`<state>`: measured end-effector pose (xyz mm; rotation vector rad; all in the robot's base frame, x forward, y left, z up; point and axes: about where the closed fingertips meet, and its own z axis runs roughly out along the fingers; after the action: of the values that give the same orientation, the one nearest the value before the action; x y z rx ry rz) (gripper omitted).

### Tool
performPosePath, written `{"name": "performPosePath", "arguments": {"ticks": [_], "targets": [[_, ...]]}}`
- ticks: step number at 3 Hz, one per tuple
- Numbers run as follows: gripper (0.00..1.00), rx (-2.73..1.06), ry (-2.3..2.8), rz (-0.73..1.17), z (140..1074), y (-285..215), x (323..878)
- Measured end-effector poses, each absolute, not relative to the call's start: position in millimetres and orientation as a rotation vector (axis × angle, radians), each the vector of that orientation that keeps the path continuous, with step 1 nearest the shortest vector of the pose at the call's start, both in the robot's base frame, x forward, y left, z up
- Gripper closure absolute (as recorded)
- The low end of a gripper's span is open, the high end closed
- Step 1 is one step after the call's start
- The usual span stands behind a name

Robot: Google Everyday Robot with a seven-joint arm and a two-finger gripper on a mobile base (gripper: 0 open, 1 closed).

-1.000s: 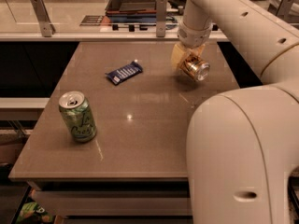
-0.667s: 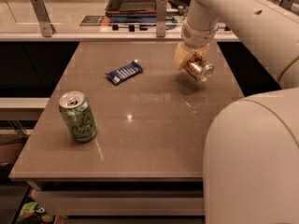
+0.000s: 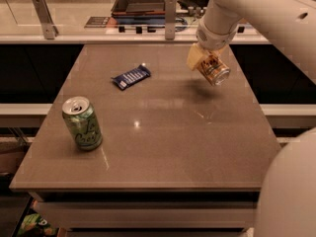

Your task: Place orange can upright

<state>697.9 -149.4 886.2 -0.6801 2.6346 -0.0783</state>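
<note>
Currently gripper [image 3: 203, 59] hangs over the far right of the worktop [image 3: 173, 147], clamped on the orange can [image 3: 216, 71]. The can is tilted, clear of the surface, one silver end facing down-right. Green can [image 3: 82, 123] stands upright near the left edge. Blue snack bar [image 3: 131, 77] lies flat, well apart from both.

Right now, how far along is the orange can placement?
Done: pickup; the gripper grips the orange can. In hand: the can hangs tilted above the far right of the table, shadow beneath. Left: turn it upright, set it down, release.
</note>
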Motion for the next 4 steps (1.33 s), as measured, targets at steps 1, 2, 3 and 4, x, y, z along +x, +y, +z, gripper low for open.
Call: {"name": "performPosePath", "arguments": {"ticks": [1, 2, 3, 4], "targets": [[1.0, -0.681, 2.497, -0.086, 905.1, -154.0, 707.3], [1.0, -0.683, 2.355, -0.077, 924.7, -163.6, 716.8], [1.0, -0.689, 2.229, -0.043, 943.0, -173.5, 721.3], [1.0, -0.702, 2.112, 0.002, 955.9, -180.0, 721.9]]}}
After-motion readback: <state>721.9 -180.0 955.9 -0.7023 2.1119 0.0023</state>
